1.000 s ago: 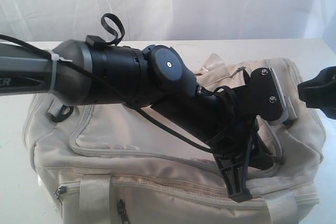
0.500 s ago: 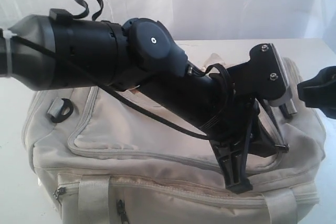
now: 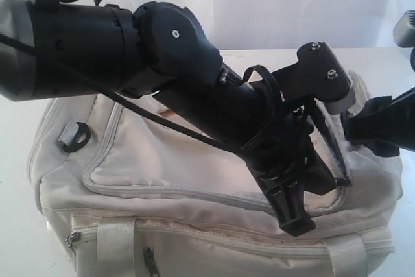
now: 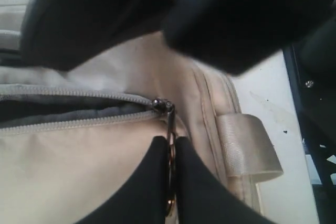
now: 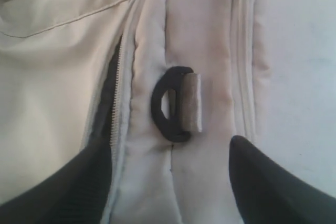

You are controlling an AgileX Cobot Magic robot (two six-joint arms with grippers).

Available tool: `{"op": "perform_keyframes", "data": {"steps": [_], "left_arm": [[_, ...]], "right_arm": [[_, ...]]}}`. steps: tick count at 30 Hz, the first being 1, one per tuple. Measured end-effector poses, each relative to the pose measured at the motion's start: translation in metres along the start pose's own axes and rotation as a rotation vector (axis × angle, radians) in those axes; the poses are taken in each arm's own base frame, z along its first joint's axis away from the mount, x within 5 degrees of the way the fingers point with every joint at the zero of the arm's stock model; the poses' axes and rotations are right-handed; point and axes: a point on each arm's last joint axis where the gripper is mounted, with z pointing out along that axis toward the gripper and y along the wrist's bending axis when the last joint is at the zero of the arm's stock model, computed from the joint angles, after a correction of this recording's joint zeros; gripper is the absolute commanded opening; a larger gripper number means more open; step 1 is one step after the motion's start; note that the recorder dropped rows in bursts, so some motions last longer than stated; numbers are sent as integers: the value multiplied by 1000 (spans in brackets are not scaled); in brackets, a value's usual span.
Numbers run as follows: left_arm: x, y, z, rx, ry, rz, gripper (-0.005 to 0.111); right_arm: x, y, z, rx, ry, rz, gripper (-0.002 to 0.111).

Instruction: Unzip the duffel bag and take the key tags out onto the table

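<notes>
While it lies flat on the white table (image 3: 16,128), the cream duffel bag (image 3: 162,180) fills most of the exterior view, with one long side and its pocket zips facing the camera. The left wrist view shows its top zipper (image 4: 79,98) parted along part of its length, with dark grey lining (image 4: 52,109) visible in the gap. The slider (image 4: 163,105) sits near the end of the bag, just short of a folded webbing loop (image 4: 247,145). A metal zipper pull (image 4: 170,121) hangs from the slider, and the left gripper (image 4: 169,141) is clamped on it, its two black fingertips (image 4: 155,153) pressed together with the pull between them. In the exterior view the left arm (image 3: 194,89) reaches across the bag from the left, with its gripper pointing down at the right half of the top panel. The right gripper (image 5: 169,153) hangs over the right end of the bag with its jaws spread wide and nothing held. Between its two fingers lie a black plastic ring (image 5: 157,103) on a grey webbing tab (image 5: 190,102), and beside them another stretch of zipper (image 5: 116,103) that gapes slightly. Whether those fingers touch the fabric cannot be told. A second black ring (image 3: 74,135) sits on the bag's left end.
</notes>
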Motion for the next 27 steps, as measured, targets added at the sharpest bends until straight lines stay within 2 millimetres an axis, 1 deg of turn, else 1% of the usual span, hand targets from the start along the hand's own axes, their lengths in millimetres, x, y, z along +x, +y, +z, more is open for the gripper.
{"op": "perform_keyframes", "data": {"steps": [8,11,13,14,15,16,17,18,19,20,21,24,27], "left_arm": [[-8,-4,-11,-3,-40,-17,0],[-9,-4,-12,-3,-44,-14,0],[-8,-5,-12,-2,-43,-14,0],[-8,-5,-12,0,-41,-15,0],[-7,-5,-12,4,-34,-11,0],[-7,-6,-12,8,-31,-10,0],[-6,-6,-12,12,-26,-32,0],[-6,-6,-12,17,-24,-54,0],[-6,-6,-12,18,-23,-116,0],[-6,-6,-12,18,-22,-170,0],[-6,-6,-12,21,-21,-216,0],[-5,-8,-12,42,-13,-313,0],[-5,-9,-12,52,-6,-350,0]], "right_arm": [[-1,11,8,-125,25,-17,62],[0,11,17,-136,61,-15,61],[0,12,26,-151,98,3,55],[0,13,28,-156,105,6,46],[1,13,31,-161,115,6,40],[1,13,33,-161,120,6,27],[1,13,34,-163,124,9,22],[0,13,34,-163,120,10,13],[-1,13,35,-162,111,14,6],[-2,13,35,-159,97,15,2],[-3,13,36,-157,89,18,0],[-5,12,36,-156,65,27,0],[-6,12,37,-155,59,30,0]]}}
